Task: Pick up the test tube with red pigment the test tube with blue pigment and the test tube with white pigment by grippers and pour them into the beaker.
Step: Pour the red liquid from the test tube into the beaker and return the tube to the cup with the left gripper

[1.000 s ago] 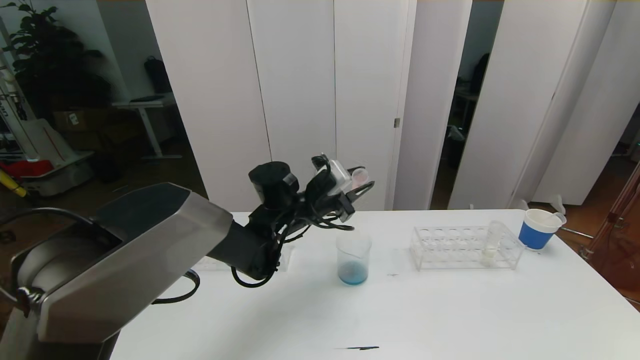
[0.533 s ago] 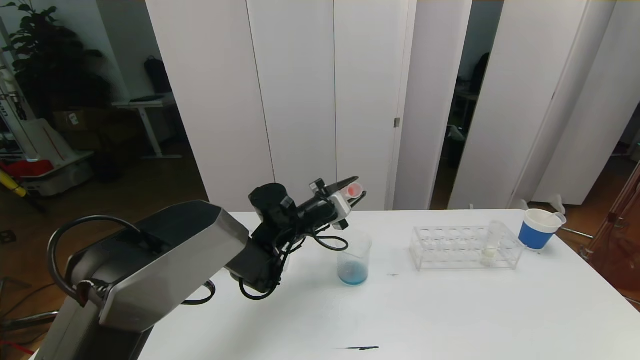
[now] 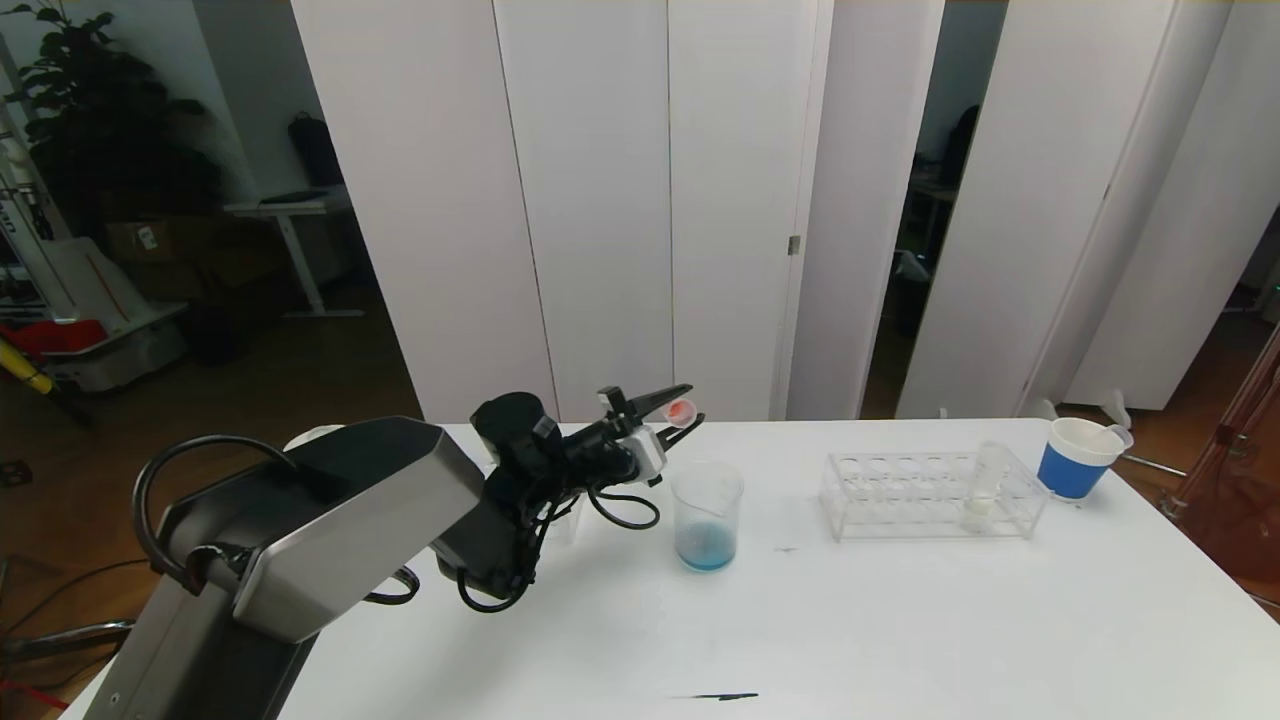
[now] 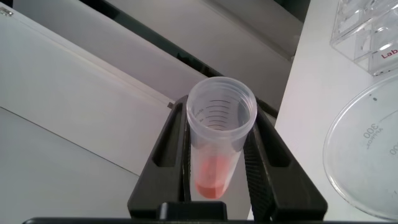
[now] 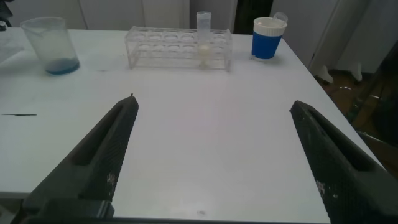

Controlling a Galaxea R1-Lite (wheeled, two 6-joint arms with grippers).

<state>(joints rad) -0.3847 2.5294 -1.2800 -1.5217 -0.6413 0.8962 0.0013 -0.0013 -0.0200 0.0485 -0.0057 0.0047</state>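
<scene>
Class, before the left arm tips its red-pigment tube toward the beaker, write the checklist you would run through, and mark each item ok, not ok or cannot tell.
1. Grip: left claw shut on the clear plastic test tube with red pigment, one finger on each side: ok.
2. Red pigment inside the tube, none visibly spilled: ok.
3. Tube mouth over the clear glass beaker with blue liquid at its bottom: not ok; it sits up and to the robot's left of the rim.
4. Beaker upright on the white table: ok.
5. Test tube with white pigment standing in the clear plastic rack, out of the path: ok.
6. Right claw open, away from the beaker: ok.
</scene>
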